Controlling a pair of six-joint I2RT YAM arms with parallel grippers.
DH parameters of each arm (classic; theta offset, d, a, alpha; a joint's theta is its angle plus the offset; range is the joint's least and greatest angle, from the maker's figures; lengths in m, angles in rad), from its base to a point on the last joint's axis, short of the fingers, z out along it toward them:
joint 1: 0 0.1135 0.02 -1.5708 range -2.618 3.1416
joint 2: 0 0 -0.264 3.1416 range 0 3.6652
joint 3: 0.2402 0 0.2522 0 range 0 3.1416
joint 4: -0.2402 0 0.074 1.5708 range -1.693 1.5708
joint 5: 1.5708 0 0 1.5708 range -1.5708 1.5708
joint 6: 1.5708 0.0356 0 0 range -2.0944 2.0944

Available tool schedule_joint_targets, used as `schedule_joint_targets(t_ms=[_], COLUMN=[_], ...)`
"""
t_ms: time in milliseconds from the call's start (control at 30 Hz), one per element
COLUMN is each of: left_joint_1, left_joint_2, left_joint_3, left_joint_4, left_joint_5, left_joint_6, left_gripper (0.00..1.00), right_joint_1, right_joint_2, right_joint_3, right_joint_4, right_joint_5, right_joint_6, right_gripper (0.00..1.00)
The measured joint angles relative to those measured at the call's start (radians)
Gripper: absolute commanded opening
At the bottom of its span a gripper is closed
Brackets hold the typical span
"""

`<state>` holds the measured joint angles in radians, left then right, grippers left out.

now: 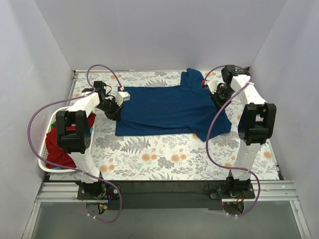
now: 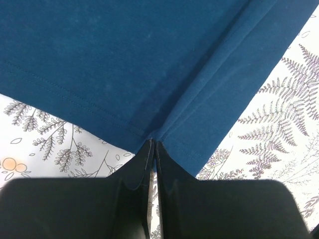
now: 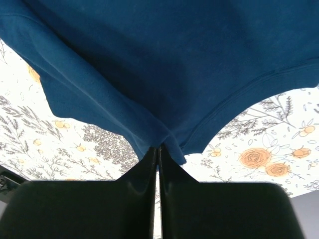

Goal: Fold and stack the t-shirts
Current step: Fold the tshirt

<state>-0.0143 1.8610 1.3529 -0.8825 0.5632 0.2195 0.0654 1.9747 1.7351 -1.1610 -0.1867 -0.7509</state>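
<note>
A large navy blue t-shirt point(image 1: 169, 107) lies spread across the far half of the table, its printed graphic not showing. My left gripper point(image 1: 115, 110) is shut on its hem at the left edge; the left wrist view shows the shirt's hem point(image 2: 99, 64) pinched between the jaws point(image 2: 154, 144). My right gripper point(image 1: 218, 97) is shut on the shirt's right side near the collar; the right wrist view shows the cloth point(image 3: 164, 59) bunched at the closed tips point(image 3: 158, 148). A red t-shirt point(image 1: 59, 149) lies in the basket with a sliver of teal beneath it.
A white slatted laundry basket point(image 1: 47, 168) stands at the left table edge beside the left arm. The grey-and-orange floral cover point(image 1: 169, 154) spans the table. Grey walls close in on three sides. Purple cables loop off both arms.
</note>
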Motion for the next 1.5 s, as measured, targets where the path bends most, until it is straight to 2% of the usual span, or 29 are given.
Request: schedule_joint_targets(t_ms=[433,1400,1467,1500], left_joint_1=[0.006,0.006,0.006,0.006], left_joint_2=[0.032,0.134,0.144,0.148], left_joint_3=[0.026,0.092,0.093,0.093], left_joint_4=[0.002,0.029,0.031,0.033], left_joint_5=[-0.006,-0.045,-0.049,-0.051], left_joint_6=[-0.020,-0.077,-0.087,-0.093], left_gripper=[0.00,0.00,0.16,0.23], right_joint_1=[-0.001,-0.031,-0.031,-0.031], right_joint_2=[0.096,0.233,0.245,0.251], right_joint_3=[0.113,0.227,0.228,0.229], right_joint_4=[-0.018,-0.026,-0.026,-0.026], right_joint_5=[0.001,0.026,0.027,0.027], right_joint_6=[0.007,0.007,0.011,0.017], right_gripper=[0.01,0.01,0.18,0.32])
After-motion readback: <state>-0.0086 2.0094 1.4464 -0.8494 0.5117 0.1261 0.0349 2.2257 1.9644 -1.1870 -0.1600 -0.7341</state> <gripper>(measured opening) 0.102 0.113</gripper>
